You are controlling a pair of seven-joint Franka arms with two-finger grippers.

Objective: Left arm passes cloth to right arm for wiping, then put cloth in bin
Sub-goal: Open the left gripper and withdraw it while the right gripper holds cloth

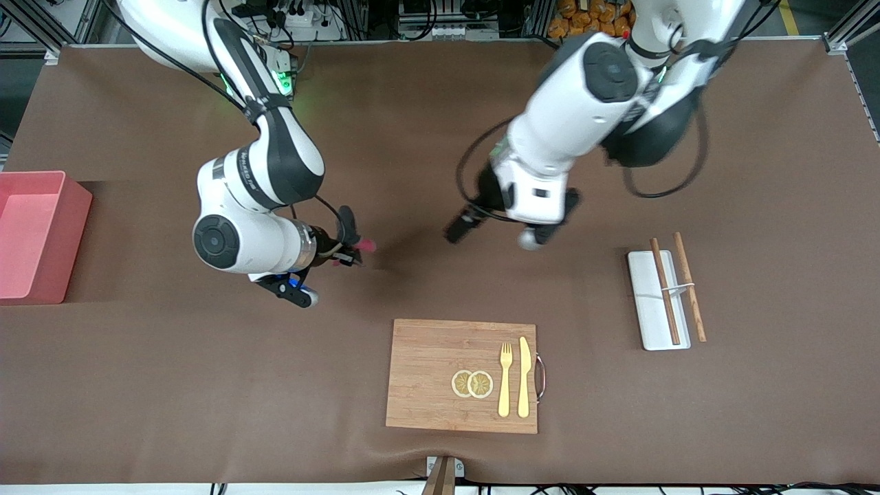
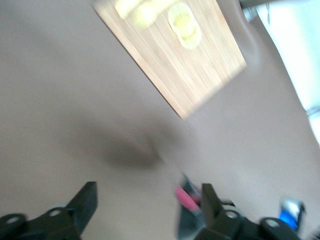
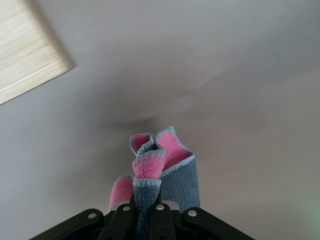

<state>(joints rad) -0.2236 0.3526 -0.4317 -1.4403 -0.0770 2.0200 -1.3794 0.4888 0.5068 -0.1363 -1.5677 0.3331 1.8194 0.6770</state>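
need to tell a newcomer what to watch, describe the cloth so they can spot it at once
Start at the pink bin at the right arm's end of the table, then follow that arm to its right gripper, up over bare brown table. The cloth is the small bundle pinched there: fuzzy grey and pink, the only soft thing among wood and plastic.

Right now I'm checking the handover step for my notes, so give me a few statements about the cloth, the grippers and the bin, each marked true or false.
1. The right gripper is shut on the cloth. True.
2. The left gripper holds the cloth too. False: it is open and holds nothing.
3. The cloth lies in the bin. False: it is held above the table.
4. A fork and knife lie on the cutting board. True.
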